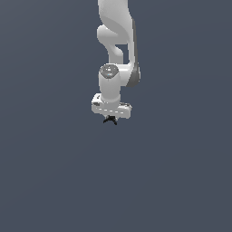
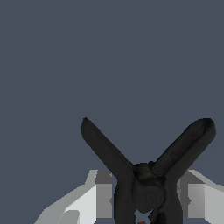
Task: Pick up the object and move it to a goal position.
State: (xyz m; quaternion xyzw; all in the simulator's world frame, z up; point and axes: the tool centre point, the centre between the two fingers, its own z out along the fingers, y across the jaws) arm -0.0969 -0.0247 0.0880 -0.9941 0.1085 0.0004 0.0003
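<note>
The object (image 1: pixel 110 120) is a tiny black item with short prongs, showing just under the white gripper (image 1: pixel 111 117) in the exterior view. In the wrist view the object (image 2: pixel 146 183) fills the space between the two white fingers (image 2: pixel 94 197), its two black prongs spreading outward in a V and a small red spot at its base. The gripper is shut on it. The fingertips are hidden behind the object in the exterior view. Whether the object touches the floor cannot be told.
The white arm (image 1: pixel 118 41) comes down from the upper edge of the exterior view. A plain dark grey-blue surface (image 1: pixel 54 181) surrounds it on all sides.
</note>
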